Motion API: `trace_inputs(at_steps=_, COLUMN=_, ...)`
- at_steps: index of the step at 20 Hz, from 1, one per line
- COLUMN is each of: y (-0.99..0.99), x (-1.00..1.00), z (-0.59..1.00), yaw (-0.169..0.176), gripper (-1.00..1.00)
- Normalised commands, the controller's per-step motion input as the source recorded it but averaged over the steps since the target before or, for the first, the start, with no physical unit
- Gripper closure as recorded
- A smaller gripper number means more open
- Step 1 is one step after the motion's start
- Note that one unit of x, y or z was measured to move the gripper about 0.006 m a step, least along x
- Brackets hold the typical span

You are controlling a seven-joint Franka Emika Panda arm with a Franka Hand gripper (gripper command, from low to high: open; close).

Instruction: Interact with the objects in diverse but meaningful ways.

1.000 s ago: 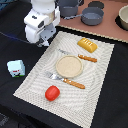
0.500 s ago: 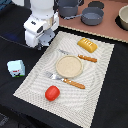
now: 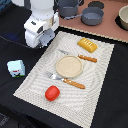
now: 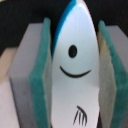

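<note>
Teal-padded fingers (image 4: 41,85) press against both flanks of a small white toy (image 4: 75,75) with a blue tip, a dot and a curved smile line printed on its face, and a small dark scribble lower down; the pads touch its sides with no gap showing, so the gripper (image 4: 75,95) is clamped on it; the toy's long axis runs along the fingers, its blue pointed end away from the scribbled end, and it sits straight between the pads rather than tilted.

From the exterior view the gripper (image 3: 44,40) hangs under the white arm above the edge of the striped placemat (image 3: 35,75) on the exterior view's left, over the dark table (image 3: 10,40); the toy itself cannot be made out there.

On the mat lies a round tan plate (image 3: 68,66), with a fork (image 3: 65,80) just beside it on the near side and a knife (image 3: 80,56) on the far side, both orange-handled; a yellow ridged bread loaf (image 3: 87,45) lies near the mat's far corner, its long axis slanting across that corner; a red tomato (image 3: 52,92) sits near the front edge; a white-and-blue milk carton (image 3: 16,68) stands off the mat on the exterior view's left; two dark grey pots (image 3: 92,16) rest on the brown surface behind.
</note>
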Motion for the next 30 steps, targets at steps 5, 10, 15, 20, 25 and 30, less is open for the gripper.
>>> trace_inputs(at_steps=5, y=-0.45, x=0.23, z=0.67, yaw=-0.044, gripper=1.00)
trace_inputs(at_steps=10, y=-0.51, x=0.58, z=1.00, yaw=-0.132, gripper=1.00)
trace_inputs(at_steps=15, y=-0.65, x=0.51, z=0.68, yaw=-0.084, gripper=1.00)
trace_inputs(at_steps=20, y=-0.87, x=0.27, z=0.11, yaw=-0.035, gripper=1.00)
trace_inputs(at_steps=25, y=-1.00, x=0.32, z=0.15, yaw=-0.001, gripper=1.00)
trace_inputs(at_steps=30, y=-0.82, x=0.52, z=0.36, yaw=-0.039, gripper=1.00)
